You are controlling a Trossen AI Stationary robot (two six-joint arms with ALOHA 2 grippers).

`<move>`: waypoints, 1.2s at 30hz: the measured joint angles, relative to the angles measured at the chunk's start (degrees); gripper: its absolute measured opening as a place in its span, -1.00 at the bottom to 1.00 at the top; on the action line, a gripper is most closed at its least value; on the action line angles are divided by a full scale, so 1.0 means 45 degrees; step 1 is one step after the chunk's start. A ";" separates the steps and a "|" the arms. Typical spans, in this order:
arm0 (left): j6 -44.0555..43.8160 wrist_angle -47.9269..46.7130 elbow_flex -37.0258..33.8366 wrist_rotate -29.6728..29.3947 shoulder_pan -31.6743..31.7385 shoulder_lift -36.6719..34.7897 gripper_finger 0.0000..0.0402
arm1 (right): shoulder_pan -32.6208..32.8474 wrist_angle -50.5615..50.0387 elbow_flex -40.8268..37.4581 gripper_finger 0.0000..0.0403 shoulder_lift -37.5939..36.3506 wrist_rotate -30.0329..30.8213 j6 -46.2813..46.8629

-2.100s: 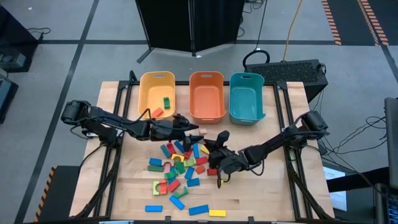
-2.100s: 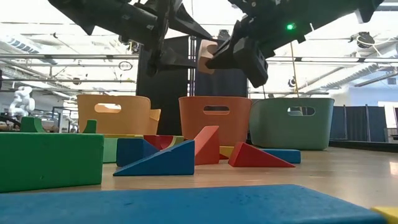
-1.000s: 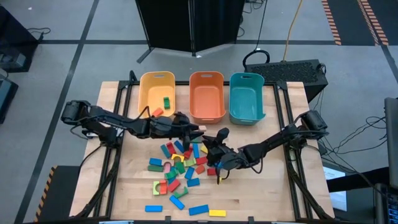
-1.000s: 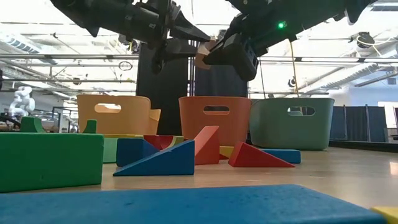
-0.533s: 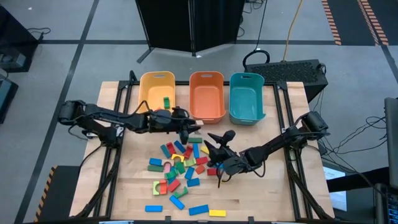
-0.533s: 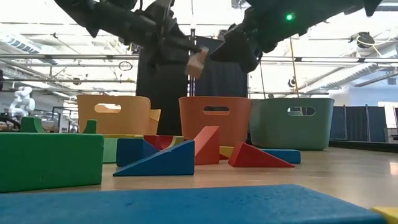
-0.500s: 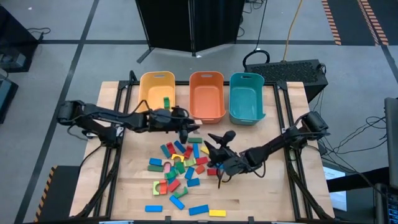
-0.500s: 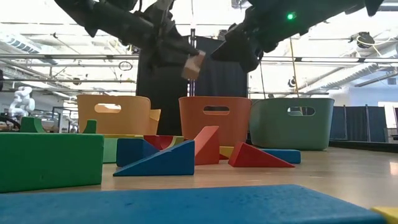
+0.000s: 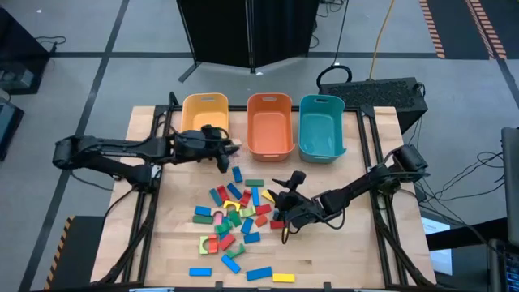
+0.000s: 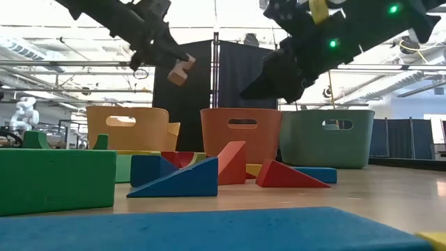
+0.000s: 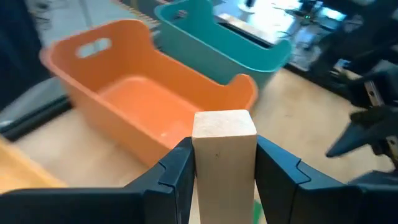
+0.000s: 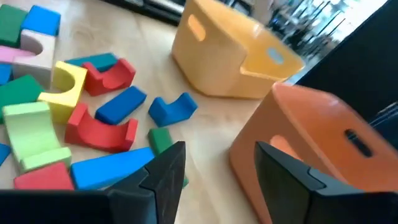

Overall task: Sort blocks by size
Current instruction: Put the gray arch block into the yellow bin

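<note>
A heap of coloured wooden blocks (image 9: pixel 235 215) lies on the table's middle, also seen in the right wrist view (image 12: pixel 93 124). My left gripper (image 9: pixel 228 151) reaches in from the left and hovers by the near right corner of the yellow bin (image 9: pixel 195 105), shut on a plain pale wooden block (image 11: pixel 224 149). The low view shows that block (image 10: pixel 182 70) high above the table. My right gripper (image 9: pixel 285 183) hangs open over the heap's right side, nothing between its fingers (image 12: pixel 165 174). My left gripper pinches the pale block by two opposite sides (image 11: pixel 200 171), one finger (image 11: pixel 177 177) on each. The fingers come roughly level from the table's left. The block's end sticks out past the fingertips. It is lifted clear of the table, tilted in the low view.
Three bins stand in a row at the far edge: yellow, orange (image 9: pixel 269 101) and teal (image 9: pixel 322 101). A green block (image 9: pixel 217 132) lies in the yellow bin. Bare wood shows at the table's right and near right.
My right gripper has opened and let go of the pale block, which both grippers held a second ago. My left gripper has carried the block toward the table's left and far edge, up to the yellow bin's corner. The block stays lifted clear.
</note>
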 joint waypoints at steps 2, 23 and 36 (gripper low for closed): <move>0.0049 -0.0716 0.0000 -0.0441 0.0101 -0.0320 -0.35 | -0.0136 0.0004 -0.0078 -0.10 0.0000 -0.0310 0.0298; 0.0998 -0.4104 0.0000 0.0967 0.4496 -0.0723 -0.35 | -0.0762 0.0553 -0.0139 -0.10 0.0000 -0.2675 0.0503; 0.2237 -0.4656 -0.0005 0.2351 0.7220 0.0754 -0.35 | -0.0777 0.0953 -0.0139 -0.10 0.0000 -0.3670 0.0412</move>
